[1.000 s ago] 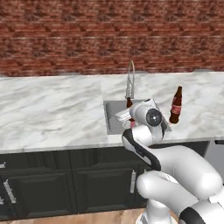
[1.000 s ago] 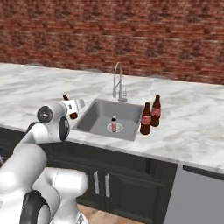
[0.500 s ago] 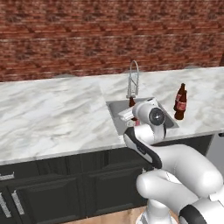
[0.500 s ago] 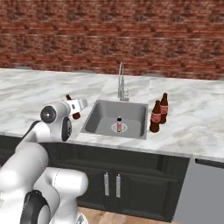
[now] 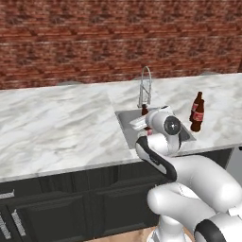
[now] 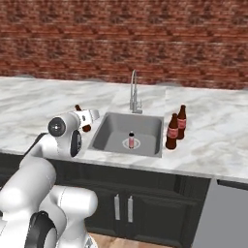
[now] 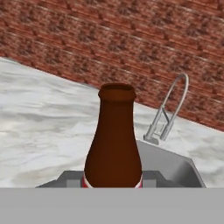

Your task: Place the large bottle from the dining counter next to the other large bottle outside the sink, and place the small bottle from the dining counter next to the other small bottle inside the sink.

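Observation:
My gripper (image 6: 84, 119) is shut on the small bottle (image 6: 79, 110), a short dark brown one with a red label, held over the counter just left of the sink (image 6: 110, 130). In the hand view its brown neck (image 7: 113, 140) rises between my fingers (image 7: 65, 178). In the left base view the held bottle (image 5: 144, 111) shows behind my gripper (image 5: 144, 123). The other small bottle (image 6: 131, 140) stands on the sink floor. Two large bottles (image 6: 172, 131) (image 6: 181, 121) stand side by side right of the sink, also seen as large bottles (image 5: 197, 112). The dining counter is out of view.
A chrome gooseneck tap (image 6: 133, 92) rises behind the sink, with a brick wall behind it. The marble counter (image 5: 56, 127) runs wide to the left over black cabinets (image 6: 145, 198). The tap (image 7: 171, 111) and basin rim (image 7: 175, 164) lie ahead to the right in the hand view.
The whole picture has shifted, so the base has driven along the counter. My gripper keeps hold of the small bottle; the bottles at the sink have not moved.

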